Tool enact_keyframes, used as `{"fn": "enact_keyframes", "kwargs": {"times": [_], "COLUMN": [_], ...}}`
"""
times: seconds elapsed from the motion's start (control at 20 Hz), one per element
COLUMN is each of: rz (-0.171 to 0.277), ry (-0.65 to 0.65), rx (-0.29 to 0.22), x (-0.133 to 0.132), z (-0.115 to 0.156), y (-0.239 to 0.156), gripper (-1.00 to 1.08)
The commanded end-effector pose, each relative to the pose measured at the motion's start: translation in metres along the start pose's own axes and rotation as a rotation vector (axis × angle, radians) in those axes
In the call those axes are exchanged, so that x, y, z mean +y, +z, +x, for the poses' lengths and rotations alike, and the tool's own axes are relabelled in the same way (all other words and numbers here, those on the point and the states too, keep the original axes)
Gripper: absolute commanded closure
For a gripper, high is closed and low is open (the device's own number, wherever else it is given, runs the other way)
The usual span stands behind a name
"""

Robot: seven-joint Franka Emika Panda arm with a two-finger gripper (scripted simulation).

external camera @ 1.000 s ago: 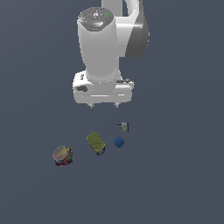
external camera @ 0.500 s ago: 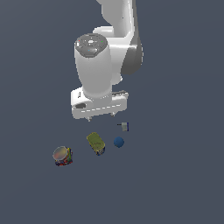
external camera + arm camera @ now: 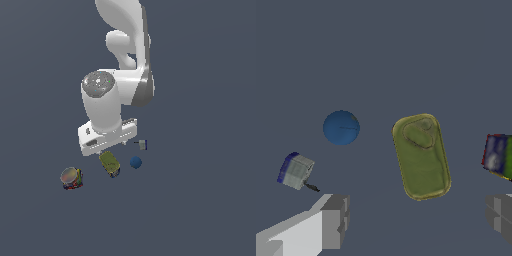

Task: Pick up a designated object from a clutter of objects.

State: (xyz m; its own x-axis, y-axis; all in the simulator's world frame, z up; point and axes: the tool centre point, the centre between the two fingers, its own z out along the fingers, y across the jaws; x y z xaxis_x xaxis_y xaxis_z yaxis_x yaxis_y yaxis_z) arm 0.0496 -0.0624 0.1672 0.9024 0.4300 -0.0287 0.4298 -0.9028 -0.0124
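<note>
The olive-topped can (image 3: pixel 109 163) is what I'm after; it lies on the flat grey floor (image 3: pixel 200 200) in the middle of the clutter, with its long, rounded-rectangle lid facing up and a strip of blue and yellow side showing at its near end in the exterior view. In the wrist view the same can (image 3: pixel 421 155) fills the centre, with an embossed pull-tab shape on the lid. My gripper (image 3: pixel 107 150) hangs right above its far end in the exterior view, not touching it as far as I can see. The jaws stand wide apart: in the wrist view one grey fingertip (image 3: pixel 335 221) sits at one side and the other at the frame's far edge, nothing between them but floor, the can beyond that gap. The dark blue ball (image 3: pixel 135 162) sits just beside the can toward the exterior view's right, apart from it. The tiny grey-white block (image 3: pixel 142 145) is near the ball, farther back; the wrist view shows it (image 3: pixel 295 170) with a blue face and a thin dark stub sticking out. The round multicoloured can (image 3: pixel 71 178) stands well apart toward the exterior view's left, upright, with a greyish top; the wrist view catches only a slice of it. The white arm (image 3: pixel 125 60) rises behind, its wrist bent down over the items.
</note>
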Motion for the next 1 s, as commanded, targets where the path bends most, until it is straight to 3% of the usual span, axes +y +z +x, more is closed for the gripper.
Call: {"fn": "enact_keyframes", "kwargs": {"times": [0.0,0.5,0.95], "rz": [-0.003,-0.013,-0.015], "ry": [-0.055,-0.195,-0.219], "rx": [0.007,0.024,0.026], "x": [0.007,0.022,0.025], "z": [0.003,0.01,0.011], "y": [0.014,0.05,0.057], "gripper": [-0.92,-0.92,-0.92]}}
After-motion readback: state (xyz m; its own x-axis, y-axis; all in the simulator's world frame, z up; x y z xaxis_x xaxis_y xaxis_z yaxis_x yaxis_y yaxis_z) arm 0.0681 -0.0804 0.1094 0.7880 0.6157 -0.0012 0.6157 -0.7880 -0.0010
